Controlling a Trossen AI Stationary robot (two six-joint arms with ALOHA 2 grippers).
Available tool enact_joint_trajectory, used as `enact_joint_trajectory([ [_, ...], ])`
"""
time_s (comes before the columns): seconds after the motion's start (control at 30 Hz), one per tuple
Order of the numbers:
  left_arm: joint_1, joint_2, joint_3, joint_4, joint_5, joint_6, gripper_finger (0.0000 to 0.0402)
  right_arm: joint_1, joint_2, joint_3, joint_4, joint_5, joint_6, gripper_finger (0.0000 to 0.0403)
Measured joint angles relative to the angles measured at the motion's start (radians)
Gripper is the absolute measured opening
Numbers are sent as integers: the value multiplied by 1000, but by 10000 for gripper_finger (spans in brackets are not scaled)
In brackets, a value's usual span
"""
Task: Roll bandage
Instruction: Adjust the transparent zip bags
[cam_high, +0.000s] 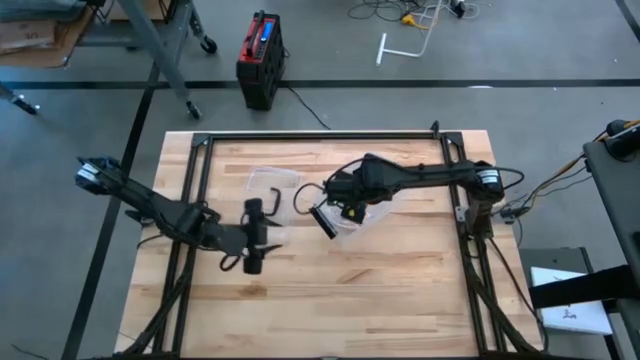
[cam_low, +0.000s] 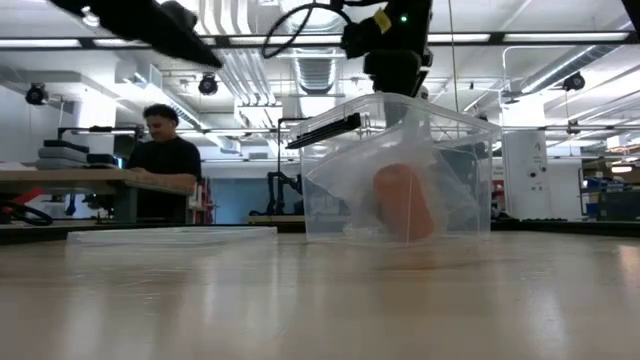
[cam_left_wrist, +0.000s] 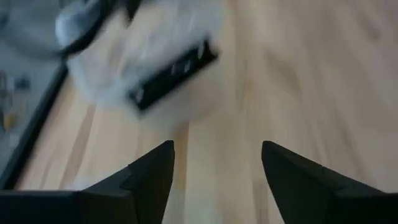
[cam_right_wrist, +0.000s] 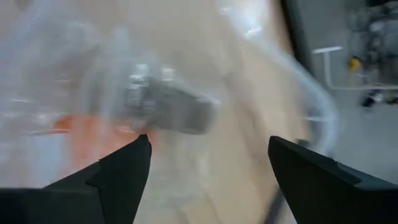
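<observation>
Clearly our wooden table (cam_high: 400, 290) carries a clear tub (cam_low: 400, 170) holding the orange bandage roll (cam_low: 403, 203): soft, light, best pinched across its sides. Our right gripper (cam_right_wrist: 208, 168) hangs spread above it; left gripper (cam_left_wrist: 214, 171) spread nearby.

Lab: exposed ducts (cam_low: 250, 70), workbenches (cam_low: 70, 180)

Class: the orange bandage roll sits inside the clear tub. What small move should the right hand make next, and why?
Probably lower the right hand into the clear tub toward the orange bandage roll: its fingers stand open above the tub, holding nothing, and the roll is untouched.
</observation>
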Motion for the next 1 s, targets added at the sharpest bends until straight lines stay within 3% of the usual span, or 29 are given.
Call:
enact_joint_trajectory([
  [0.13,0,58,-46,313,0,168,221,-37,-48,0,-51,56,-9,313],
  [0.23,7,109,-49,433,-27,267,210,-47,-83,-1,-14,40,-31,312],
  [0.37,43,185,-46,514,-56,340,197,-27,-88,-1,80,-100,-75,309],
  [0.57,85,325,-39,622,-38,399,182,-16,-24,-42,131,-240,-18,305],
  [0.87,88,384,-39,627,-49,382,163,-18,-9,-154,206,-240,37,279],
  [1.0,83,377,-39,611,-50,366,155,-18,-9,-154,192,-154,46,267],
])
